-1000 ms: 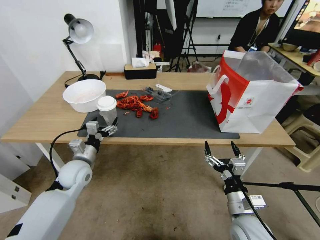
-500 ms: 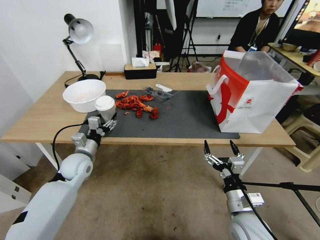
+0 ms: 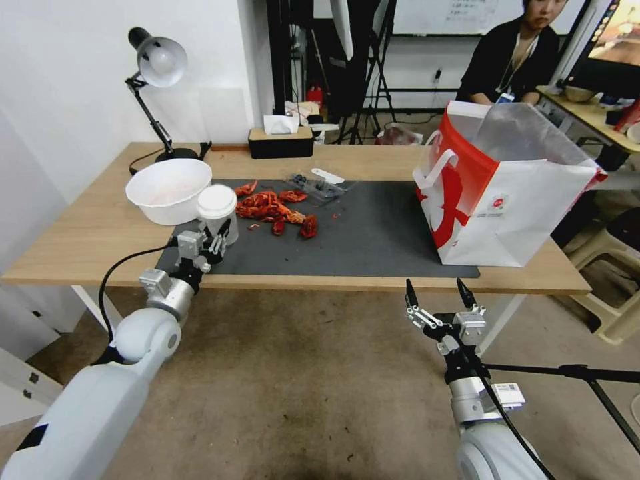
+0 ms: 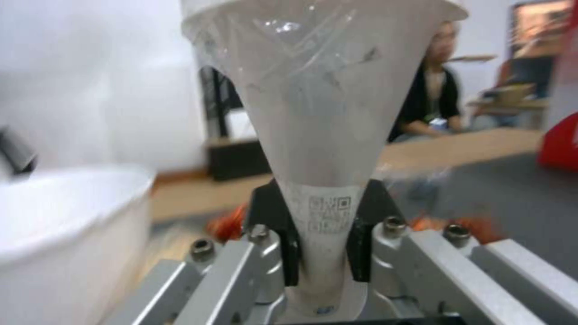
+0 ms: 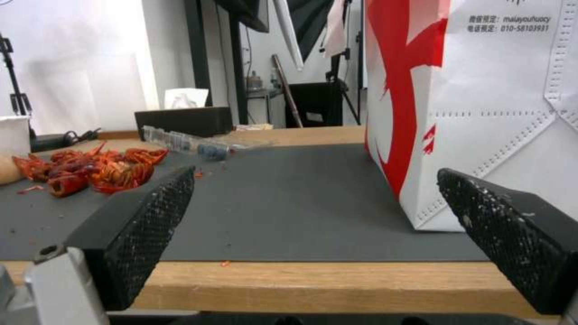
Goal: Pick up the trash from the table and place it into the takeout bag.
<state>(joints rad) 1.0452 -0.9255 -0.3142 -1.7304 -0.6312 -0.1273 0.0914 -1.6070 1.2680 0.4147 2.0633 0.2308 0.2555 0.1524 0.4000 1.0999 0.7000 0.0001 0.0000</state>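
My left gripper is shut on the narrow base of a clear plastic cup with a white lid, holding it upright over the near left corner of the dark grey mat. In the left wrist view the black fingers pinch the cup. Red shell scraps and clear plastic wrapping lie mid-mat. The red-and-white takeout bag stands open at the table's right end. My right gripper hangs open just above table height, in front of the table's front edge, facing the bag.
A large white bowl sits just behind and left of the cup. A desk lamp and a black tissue box stand at the back of the table. A black tripod leg crosses the floor at lower right.
My left gripper has risen and moved a little farther over the table, and the cup has come up with it. The right gripper has barely shifted.
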